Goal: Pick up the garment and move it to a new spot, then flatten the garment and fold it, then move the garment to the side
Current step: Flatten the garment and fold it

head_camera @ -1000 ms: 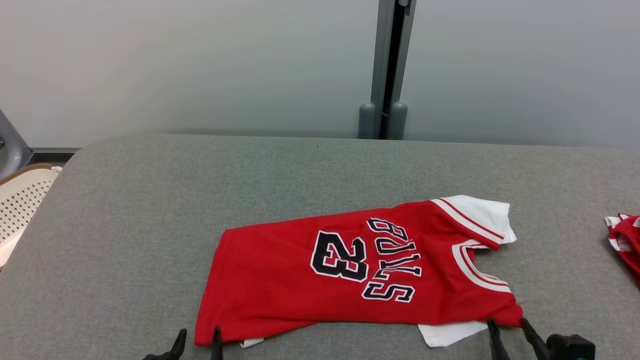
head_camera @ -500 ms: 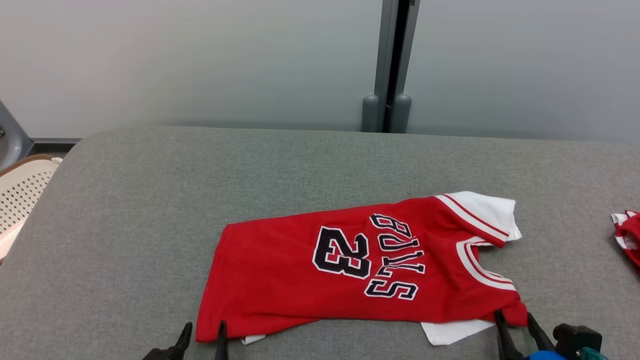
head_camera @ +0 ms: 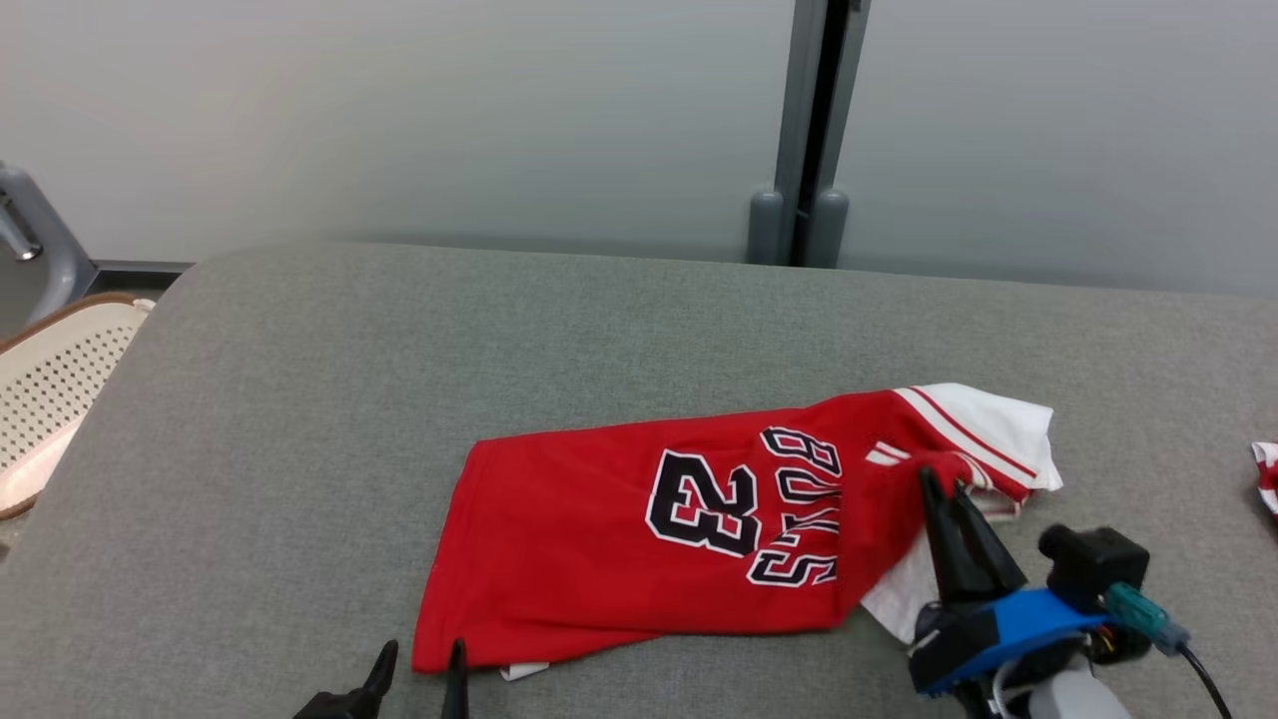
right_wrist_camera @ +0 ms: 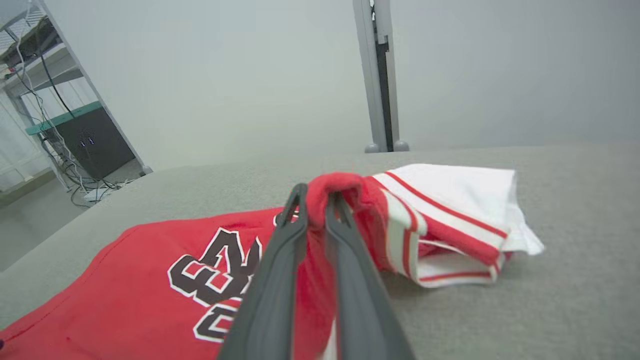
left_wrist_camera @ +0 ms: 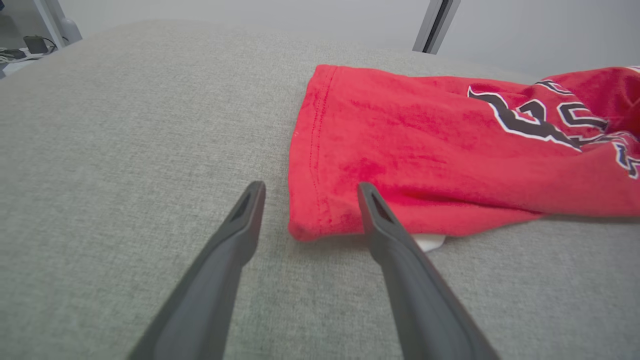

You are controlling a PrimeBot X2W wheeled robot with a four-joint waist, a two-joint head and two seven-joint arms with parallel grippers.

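The right gripper [right_wrist_camera: 317, 196] pinches a fold of the jersey [head_camera: 599, 539] between its tips, probably to fold it. The left gripper [left_wrist_camera: 311, 187] gapes wide, the hem corner [left_wrist_camera: 301, 230] between its fingers.

The grey fabric-covered table [head_camera: 300, 419] bears a red jersey [head_camera: 569, 569] near its front and a red-and-white cloth [head_camera: 1268, 477] far right.

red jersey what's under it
White cloth peeks out from under the red jersey along its near edge, over the grey tabletop. How far that white layer runs beneath is covered.
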